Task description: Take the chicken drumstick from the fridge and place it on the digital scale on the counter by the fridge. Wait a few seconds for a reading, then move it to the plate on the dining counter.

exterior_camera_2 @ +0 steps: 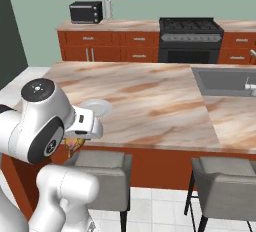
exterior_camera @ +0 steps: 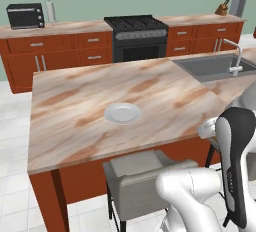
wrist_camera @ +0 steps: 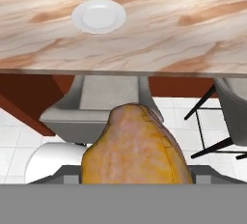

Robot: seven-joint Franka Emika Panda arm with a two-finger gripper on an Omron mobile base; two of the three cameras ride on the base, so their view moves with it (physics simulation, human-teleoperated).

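While the arm is hanging low in front of the dining counter [exterior_camera: 75,106], the gripper [wrist_camera: 135,182] is gripping the chicken drumstick [wrist_camera: 135,150], and the hand view is showing that golden-orange lump sitting big and close between the jaws, which are standing partly apart and pressing on its sides. From the right base view, a sliver of the drumstick [exterior_camera_2: 75,145] is peeking out under the white wrist, below the level of the counter's near edge and just above a grey stool [exterior_camera_2: 100,168]. It is not resting on anything; the hand is carrying it over the floor side of the island, short of the marbled top.

Up on that top, the plate [exterior_camera: 122,113] is sitting white and bare, set a little in from the near edge, with nothing on it. The hand view is catching the same plate [wrist_camera: 99,16] straight ahead and above the drumstick, well apart from it. The right base view is placing the plate [exterior_camera_2: 97,107] just beyond the wrist.

Further along the island, the sink [exterior_camera: 215,66] is lying inset with its faucet [exterior_camera: 236,56] standing at the near rim. Behind, the black stove [exterior_camera: 136,36] is standing between red-brown cabinets, and a dark toaster oven [exterior_camera: 25,16] is sitting on the wall counter at left.
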